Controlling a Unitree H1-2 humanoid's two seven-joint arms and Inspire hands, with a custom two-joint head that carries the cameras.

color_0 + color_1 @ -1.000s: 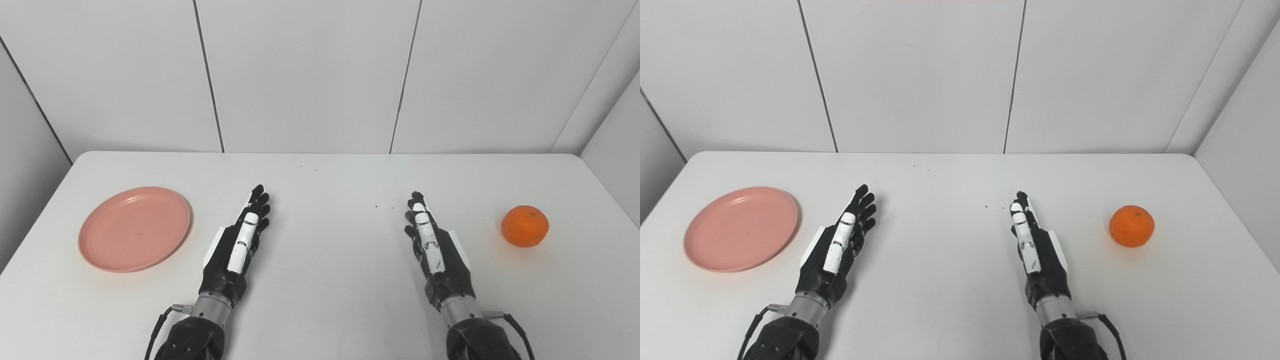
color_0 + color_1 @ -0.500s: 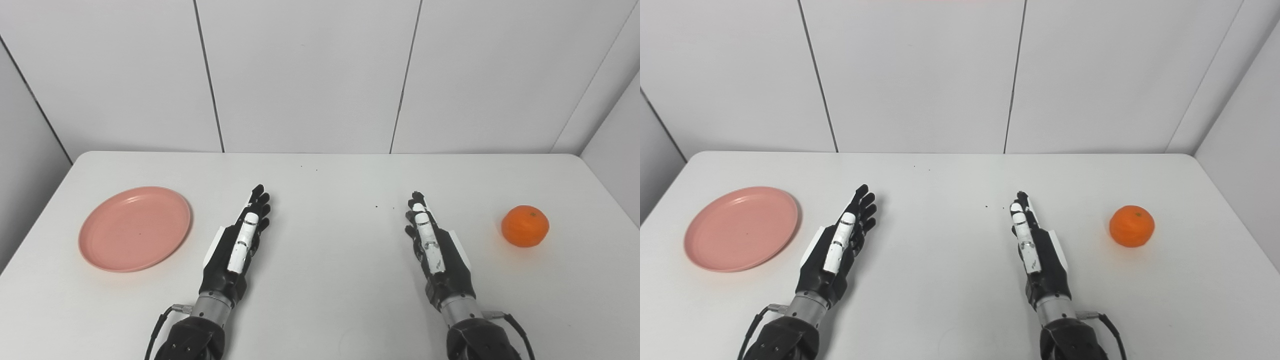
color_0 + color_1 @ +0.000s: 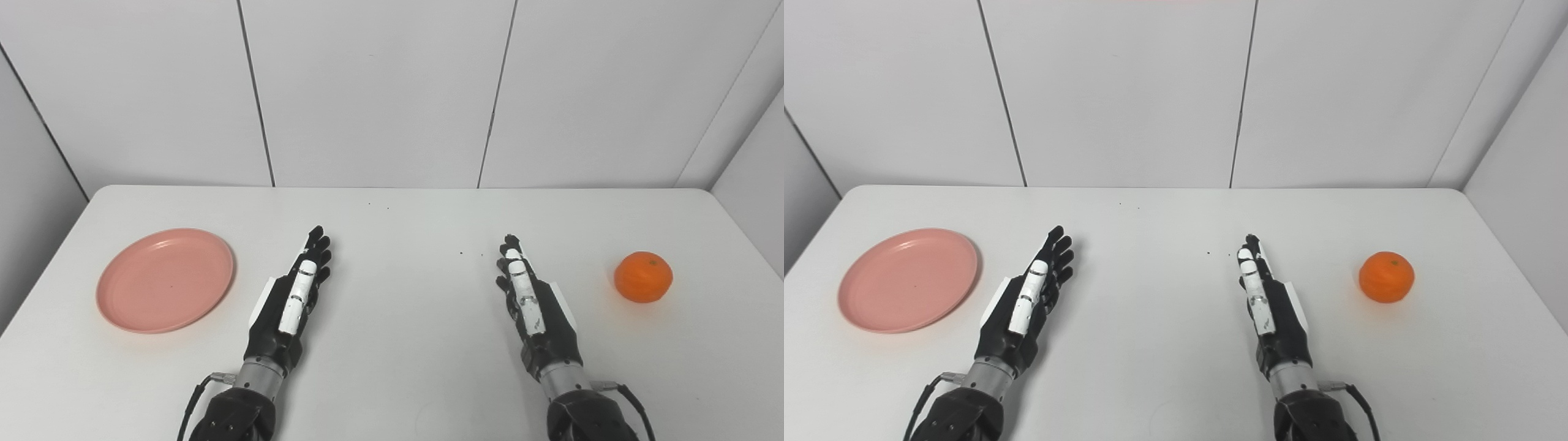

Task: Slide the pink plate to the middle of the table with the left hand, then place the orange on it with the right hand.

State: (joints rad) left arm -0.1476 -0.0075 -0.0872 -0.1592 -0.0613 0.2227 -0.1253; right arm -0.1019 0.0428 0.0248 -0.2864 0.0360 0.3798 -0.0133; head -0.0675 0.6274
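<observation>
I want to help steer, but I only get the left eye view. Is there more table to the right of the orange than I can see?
Observer: Yes. The right eye view shows more bare table past the orange, and a longer run of the table's right edge.
Operator: What's beyond that edge?
Observer: A plain grey side wall. In this view it fills more of the picture.
Operator: And over by the pink plate?
Observer: On that side this view shows less. The pink plate sits nearer the picture's left edge.
</observation>
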